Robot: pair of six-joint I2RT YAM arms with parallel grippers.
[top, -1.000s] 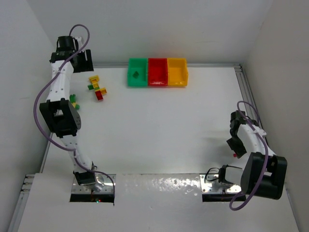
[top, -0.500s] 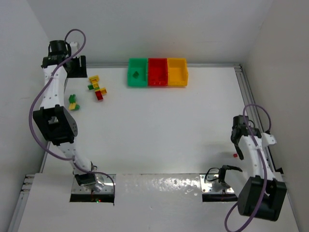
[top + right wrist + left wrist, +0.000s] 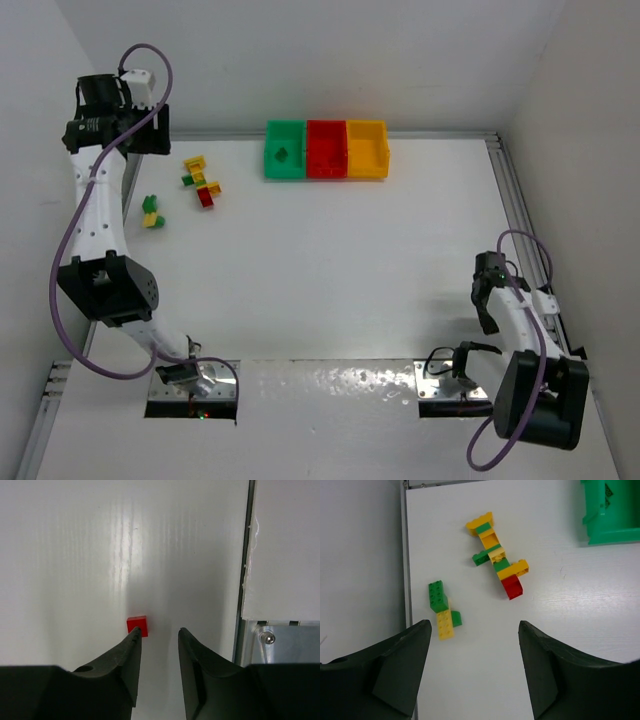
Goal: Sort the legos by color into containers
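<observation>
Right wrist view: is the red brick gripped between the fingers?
No, the red brick lies on the table just beyond the right gripper, outside its open jaws.

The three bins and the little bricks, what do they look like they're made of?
The green bin, red bin and yellow bin: moulded plastic by the look, solid colour, thin even walls, slight sheen. The bricks: hard plastic, probably, with crisp studs and a smooth, faintly glossy surface.

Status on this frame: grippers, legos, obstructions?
Left gripper open, empty, above mixed lego cluster. Right gripper open, red lego beside one finger, ungripped. No obstruction seen.
</observation>
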